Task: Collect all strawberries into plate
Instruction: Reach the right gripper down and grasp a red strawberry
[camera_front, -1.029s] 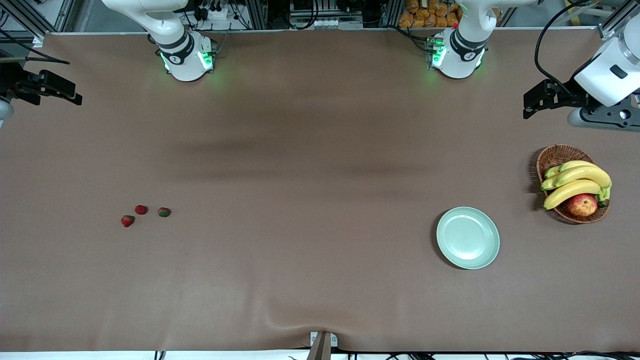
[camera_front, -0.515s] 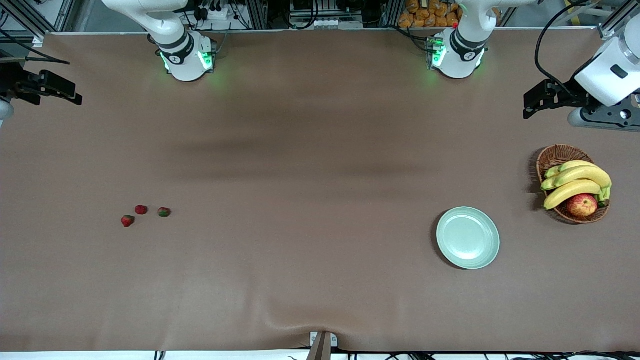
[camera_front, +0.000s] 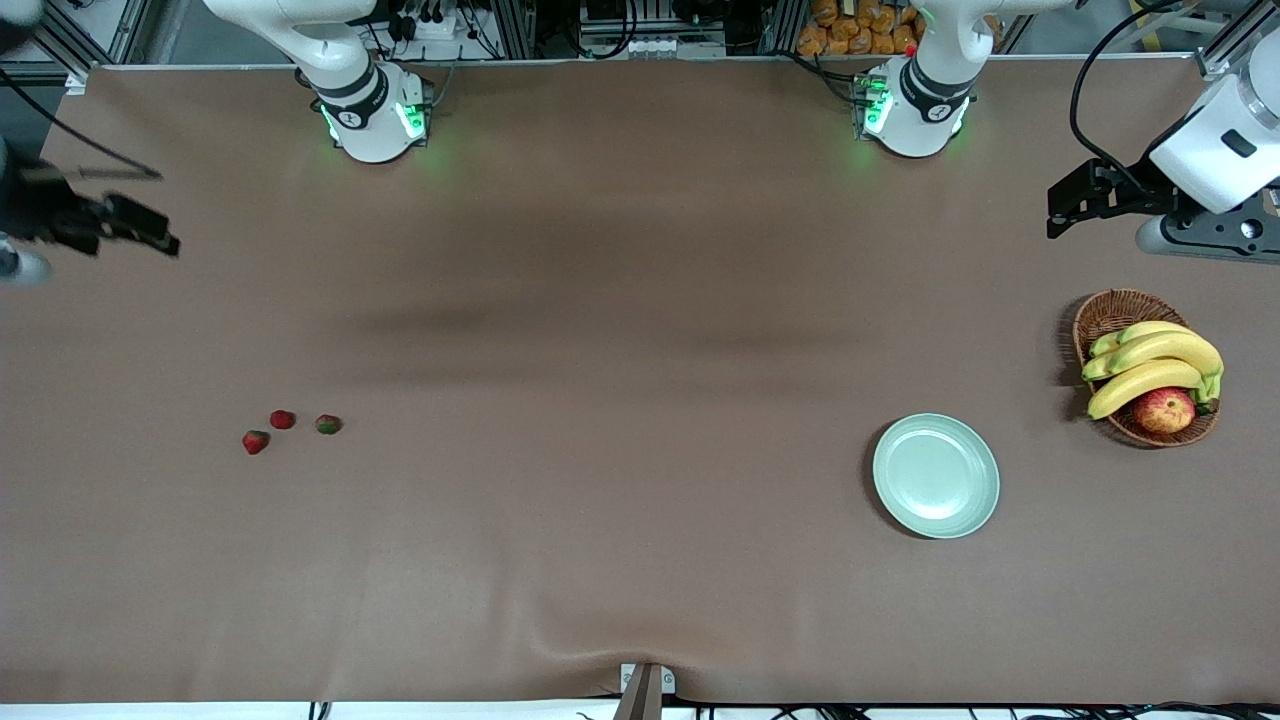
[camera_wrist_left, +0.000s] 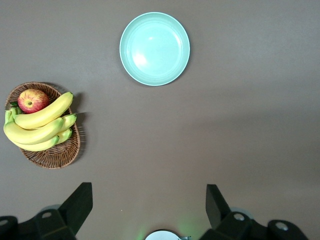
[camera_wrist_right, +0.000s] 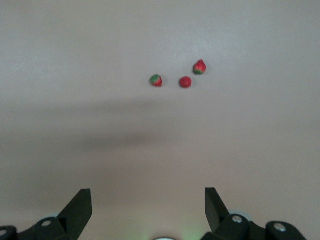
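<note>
Red, tiny, green-topped strawberries lying loose on brown cloth at the right arm's end, well apart from round mint-green glossy plate. No berry collected yet; right gripper wide and empty above table edge, left gripper wide, waiting above wicker basket end. Next: lowering right gripper onto one berry, closing gently

Right gripper blurred in the front view, its arm cut off by the picture's edge toward the right arm's end of the table; left gripper partly cut off at the other edge; both wrist views show the finger tips, the bases cropped; strawberries soft in the right wrist view; apple partly hidden under bananas; basket largely covered by them.
</note>
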